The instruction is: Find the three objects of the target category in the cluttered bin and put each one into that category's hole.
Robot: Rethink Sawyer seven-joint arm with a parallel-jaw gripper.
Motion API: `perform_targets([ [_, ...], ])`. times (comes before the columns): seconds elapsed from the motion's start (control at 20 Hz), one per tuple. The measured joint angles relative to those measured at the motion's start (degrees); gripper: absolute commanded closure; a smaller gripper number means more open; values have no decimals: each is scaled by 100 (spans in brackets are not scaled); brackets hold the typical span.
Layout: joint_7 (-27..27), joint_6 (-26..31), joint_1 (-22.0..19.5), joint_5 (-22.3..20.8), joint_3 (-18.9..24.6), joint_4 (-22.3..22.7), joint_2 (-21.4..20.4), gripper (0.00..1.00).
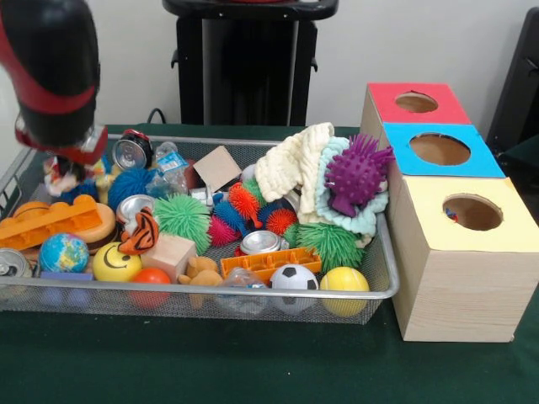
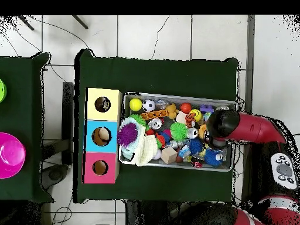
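Probably a lab: pedestal-mounted arm (image 2: 252, 129), green-clothed table (image 1: 253, 362), tiled floor (image 2: 152, 35).

The arm (image 1: 52, 80) was a thick rounded cylinder, glossy black over most of its shell, with a red band curving across it and a red collar at its lower end. From overhead it (image 2: 246, 128) showed a black domed end joined to a long red link, and a pale grey panel with small dark buttons near the base
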Motion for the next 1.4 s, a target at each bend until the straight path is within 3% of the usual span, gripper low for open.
perform_targets([
  [0.2,0,578,174,588,15,280,-698,100],
  [0.35,0,768,246,822,27,352,-974,100],
  [0.75,0,761,331,1831,146,740,-1662,100],
  [1.0,0,0,428,2905,290,1442,-2006,100],
  [1.15,0,-480,496,3295,361,1747,-2095,100],
  [1.4,0,-2212,645,4207,737,2589,-2212,100],
])
